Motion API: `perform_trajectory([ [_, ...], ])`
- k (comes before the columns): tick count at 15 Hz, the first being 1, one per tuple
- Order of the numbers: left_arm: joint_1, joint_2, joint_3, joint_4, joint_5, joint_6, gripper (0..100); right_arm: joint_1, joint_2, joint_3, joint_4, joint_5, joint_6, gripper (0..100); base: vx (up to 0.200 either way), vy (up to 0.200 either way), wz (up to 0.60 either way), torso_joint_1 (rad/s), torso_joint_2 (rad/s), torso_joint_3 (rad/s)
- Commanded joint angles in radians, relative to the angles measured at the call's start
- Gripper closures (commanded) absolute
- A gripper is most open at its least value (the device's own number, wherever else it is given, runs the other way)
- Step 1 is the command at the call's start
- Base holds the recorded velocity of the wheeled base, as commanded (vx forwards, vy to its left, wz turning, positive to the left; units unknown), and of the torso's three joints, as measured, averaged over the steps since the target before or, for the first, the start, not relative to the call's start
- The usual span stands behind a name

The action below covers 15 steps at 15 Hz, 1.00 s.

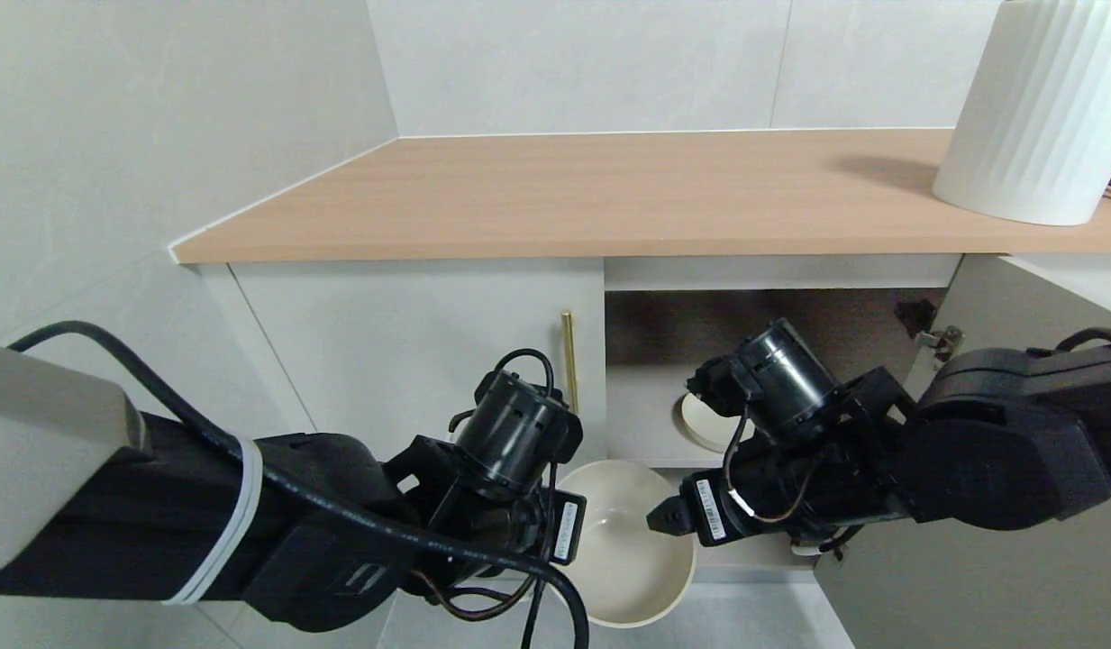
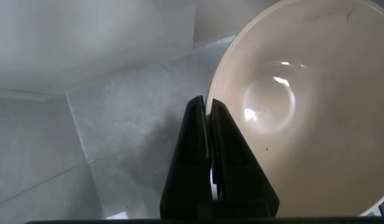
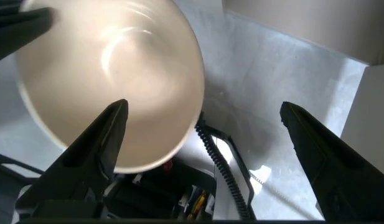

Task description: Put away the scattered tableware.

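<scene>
Left gripper [image 2: 207, 111] is pinched tight on the left rim of the cream bowl [image 1: 623, 559], which hangs low over the floor, before the closed door's edge. Right gripper [image 3: 201, 118] gapes wide and holds nothing, one finger over the bowl. Behind it is the open cabinet [image 1: 789, 311], with a plate [image 1: 704, 424] on the shelf.

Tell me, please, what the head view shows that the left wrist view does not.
The head view takes in the wooden countertop, a white ribbed container standing on it, and the open cabinet with a plate inside. The left wrist view gives, close up, the left gripper shut on the rim of the cream bowl. Both show that bowl.
</scene>
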Motion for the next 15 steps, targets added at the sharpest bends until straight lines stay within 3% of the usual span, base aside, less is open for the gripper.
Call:
perform_trajectory([
  [1, -0.004, -0.019, 0.001, 0.000, 0.004, -0.002, 100, 0.001, 0.040, -0.010, -0.004, -0.001, 0.010, 0, 0.000, 0.000, 0.00, 0.000, 0.00, 0.000],
  [2, -0.004, -0.026, 0.001, 0.000, 0.009, -0.002, 100, 0.001, 0.044, -0.011, -0.007, -0.001, 0.019, 0, 0.000, 0.000, 0.00, 0.000, 0.00, 0.000],
  [3, -0.004, -0.028, 0.001, 0.000, 0.013, -0.002, 100, 0.001, 0.047, -0.013, -0.007, -0.001, 0.019, 100, 0.000, 0.000, 0.00, 0.000, 0.00, 0.000],
  [15, -0.008, -0.017, 0.004, 0.000, 0.018, -0.002, 100, 0.002, 0.046, -0.013, -0.007, 0.001, 0.021, 100, 0.000, 0.000, 0.00, 0.000, 0.00, 0.000],
])
